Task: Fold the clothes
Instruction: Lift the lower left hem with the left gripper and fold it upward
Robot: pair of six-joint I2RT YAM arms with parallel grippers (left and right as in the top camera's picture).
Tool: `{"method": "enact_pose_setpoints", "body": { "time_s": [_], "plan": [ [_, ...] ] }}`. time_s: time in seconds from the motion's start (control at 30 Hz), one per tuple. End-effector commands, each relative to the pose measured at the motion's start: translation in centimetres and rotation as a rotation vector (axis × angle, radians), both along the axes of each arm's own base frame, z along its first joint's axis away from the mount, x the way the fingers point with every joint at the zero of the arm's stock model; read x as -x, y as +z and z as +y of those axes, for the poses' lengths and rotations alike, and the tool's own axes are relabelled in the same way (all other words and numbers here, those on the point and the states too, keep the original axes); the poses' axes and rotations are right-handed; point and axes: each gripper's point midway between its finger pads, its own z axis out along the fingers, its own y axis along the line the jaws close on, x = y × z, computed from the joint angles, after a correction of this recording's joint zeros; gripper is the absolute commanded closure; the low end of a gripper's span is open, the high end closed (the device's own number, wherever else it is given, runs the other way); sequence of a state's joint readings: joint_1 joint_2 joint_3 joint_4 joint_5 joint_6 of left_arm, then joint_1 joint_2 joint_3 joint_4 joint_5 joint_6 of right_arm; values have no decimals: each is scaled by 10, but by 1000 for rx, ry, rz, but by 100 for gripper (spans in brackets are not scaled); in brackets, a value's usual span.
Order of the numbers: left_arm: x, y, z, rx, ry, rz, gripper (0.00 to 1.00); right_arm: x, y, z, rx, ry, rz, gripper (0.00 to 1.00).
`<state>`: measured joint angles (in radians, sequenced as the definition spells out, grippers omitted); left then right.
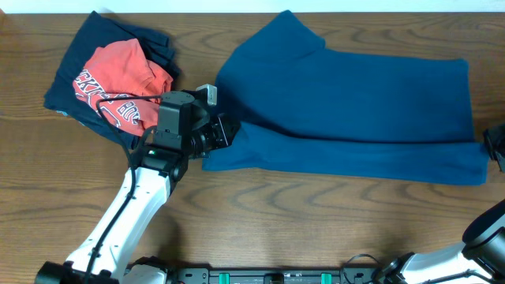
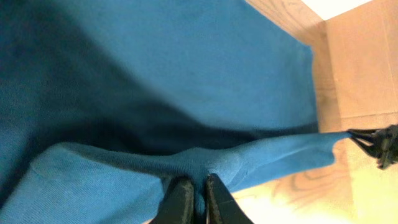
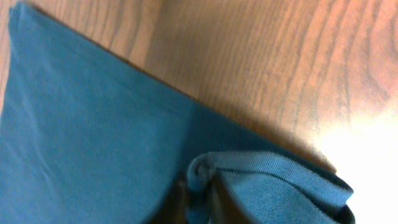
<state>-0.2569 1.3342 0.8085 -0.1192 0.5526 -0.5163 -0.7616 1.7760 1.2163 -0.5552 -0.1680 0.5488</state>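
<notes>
The blue T-shirt (image 1: 355, 102) lies folded lengthwise across the table, its front hem edge lifted a little between the two arms. My left gripper (image 1: 229, 130) is at the shirt's left end, and in the left wrist view its jaws (image 2: 198, 186) pinch a ridge of blue cloth (image 2: 124, 74). My right gripper (image 1: 495, 146) is at the shirt's far right corner. In the right wrist view its dark fingers (image 3: 200, 193) are closed on a rolled fold of the same shirt (image 3: 74, 124). The red tee (image 1: 118, 83) with white lettering lies on a navy garment (image 1: 79, 63) at the back left.
The wooden table (image 1: 316, 221) shows in front of the shirt. The pile of red and navy clothes sits just left of my left arm (image 1: 134, 213). A cardboard-coloured wall (image 2: 364, 56) stands beyond the table's far end in the left wrist view.
</notes>
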Motion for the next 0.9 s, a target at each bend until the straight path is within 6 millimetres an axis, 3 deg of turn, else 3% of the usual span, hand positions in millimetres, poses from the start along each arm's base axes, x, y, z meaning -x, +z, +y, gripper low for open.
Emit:
{"method": "enact_pose_setpoints", "body": {
  "time_s": [0.0, 0.03, 0.17, 0.37, 0.6, 0.77, 0.87],
  "plan": [
    [-13, 4, 3, -22, 17, -35, 63, -7, 1, 1, 3, 10, -8, 53],
    [-14, 3, 3, -22, 18, -37, 49, -8, 1, 2, 2, 16, -10, 41],
    [-10, -4, 6, -50, 12, -20, 35, -12, 3, 7, -4, 92, -33, 31],
    [23, -23, 0, -49, -69, 124, 34, -21, 13, 27, -67, 204, -115, 33],
    [60, -41, -15, -127, -189, 206, 36, -27, 25, 72, -160, 358, -160, 38],
    [75, -58, -6, -352, -161, 239, 40, -16, 31, 97, -201, 411, -118, 38],
    [72, -44, 11, -499, -45, 259, 41, -11, 44, 108, -208, 433, -125, 38]
  ]
}}
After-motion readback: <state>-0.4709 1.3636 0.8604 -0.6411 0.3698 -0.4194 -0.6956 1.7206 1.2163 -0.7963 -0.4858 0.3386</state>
